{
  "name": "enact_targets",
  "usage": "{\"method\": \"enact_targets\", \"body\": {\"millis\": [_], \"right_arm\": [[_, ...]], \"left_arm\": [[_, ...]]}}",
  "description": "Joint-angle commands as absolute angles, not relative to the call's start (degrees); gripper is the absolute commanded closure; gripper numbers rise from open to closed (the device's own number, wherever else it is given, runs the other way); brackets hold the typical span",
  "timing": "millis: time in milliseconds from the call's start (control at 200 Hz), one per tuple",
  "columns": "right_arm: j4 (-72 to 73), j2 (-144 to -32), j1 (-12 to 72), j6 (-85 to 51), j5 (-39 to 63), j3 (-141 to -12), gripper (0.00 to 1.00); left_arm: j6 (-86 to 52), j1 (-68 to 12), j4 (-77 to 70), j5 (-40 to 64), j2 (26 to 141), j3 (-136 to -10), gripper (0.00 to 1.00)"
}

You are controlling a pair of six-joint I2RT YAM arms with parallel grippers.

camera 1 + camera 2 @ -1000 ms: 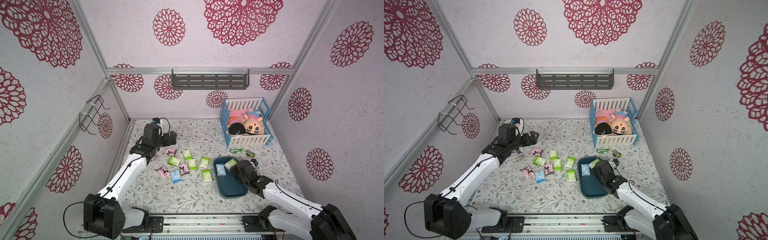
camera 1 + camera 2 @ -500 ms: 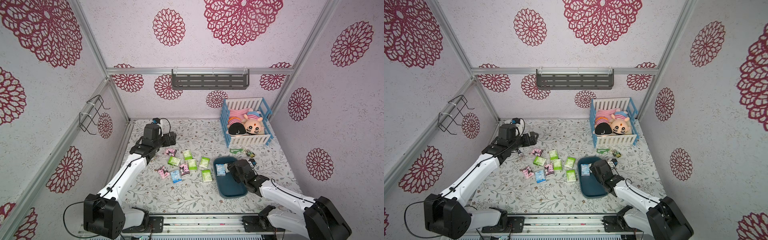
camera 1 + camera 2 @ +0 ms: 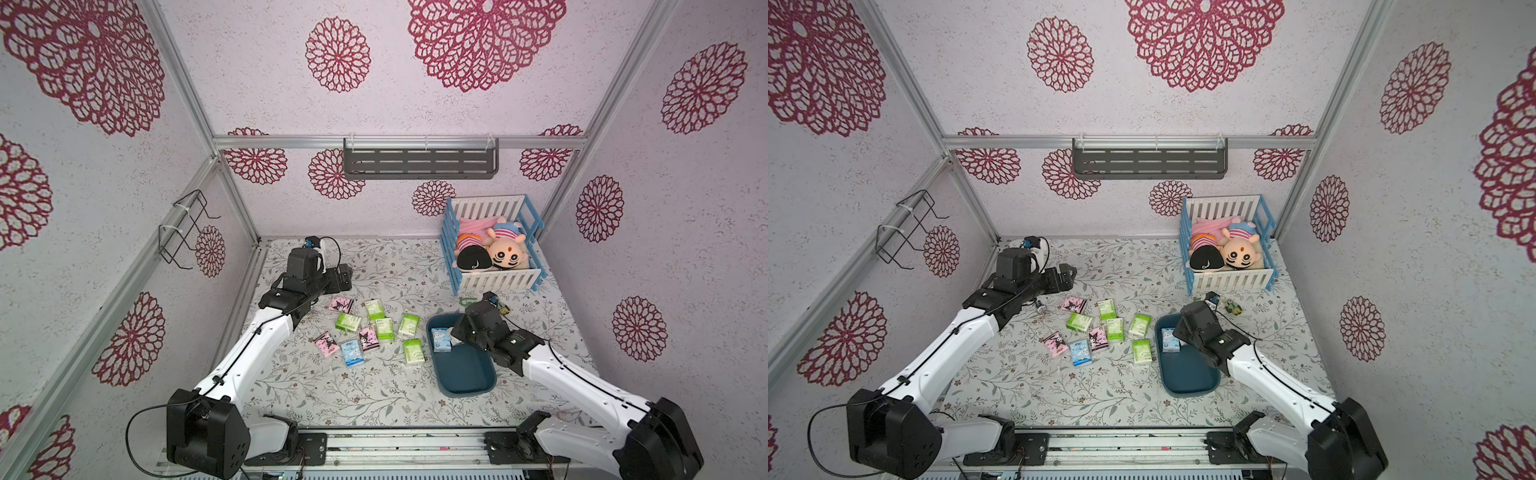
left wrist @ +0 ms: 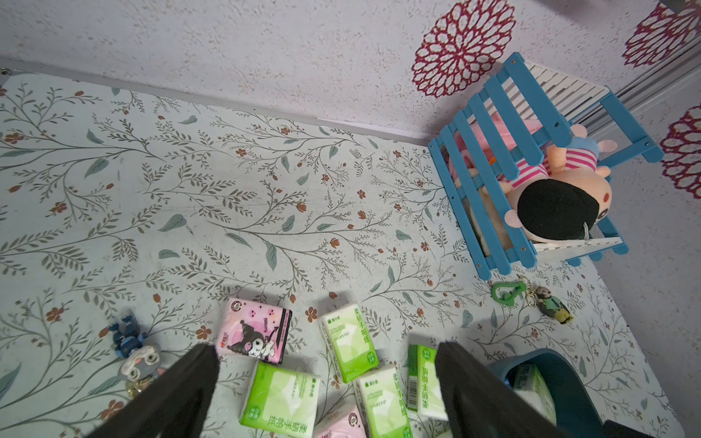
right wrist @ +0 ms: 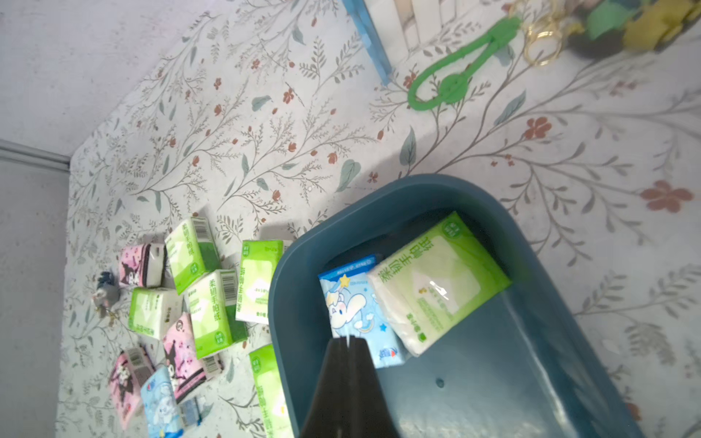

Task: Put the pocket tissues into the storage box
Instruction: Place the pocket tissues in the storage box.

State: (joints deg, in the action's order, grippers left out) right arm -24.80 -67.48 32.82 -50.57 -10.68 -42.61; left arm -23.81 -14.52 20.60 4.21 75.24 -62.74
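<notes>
Left gripper (image 4: pixel 326 352) unchanged — black jaws spread wide, empty, beside the loose green-and-white, pink and light-blue soft pocket tissue packs (image 3: pixel 348 322) on the floral table (image 3: pixel 332 395). Right gripper (image 5: pixel 347 341) has shifted further over the dark teal plastic storage box (image 3: pixel 465 374) and is pinched closed on nothing — a green-and-white pack (image 5: pixel 440 280) and a light-blue pack (image 5: pixel 352 303) lie inside.

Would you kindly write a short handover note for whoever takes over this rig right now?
Grippers: the left gripper is open and empty; the right gripper is shut and empty, over the storage box.
Done: a light blue pack and a green pack lie in the box.
Left: nine loose packs lie on the table beside the box.
</notes>
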Motion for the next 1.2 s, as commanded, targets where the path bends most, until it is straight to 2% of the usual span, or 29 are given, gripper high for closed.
{"method": "enact_targets", "body": {"millis": [0, 300, 741, 951, 1196], "right_arm": [[-28.8, -72.3, 33.2, -40.1, -8.7, -45.5, 1.00], [-24.3, -79.0, 32.1, -37.6, -9.8, -46.3, 1.00], [-17.3, -80.2, 28.0, -35.6, -9.2, -43.3, 1.00], [-17.5, -76.7, 28.0, -34.7, -9.8, -43.1, 1.00], [-16.4, -72.0, 30.9, -34.0, -4.6, -42.2, 1.00]], "left_arm": [[-23.8, -14.5, 20.4, 4.9, 74.8, -64.9, 0.03], [-23.0, -14.5, 21.4, 3.6, 73.5, -64.2, 0.03], [-22.7, -14.6, 21.7, 3.4, 73.8, -64.1, 0.03], [-22.7, -14.5, 21.9, 3.2, 73.4, -63.9, 0.03], [-23.2, -14.6, 21.7, 3.0, 73.1, -63.9, 0.03]]}}
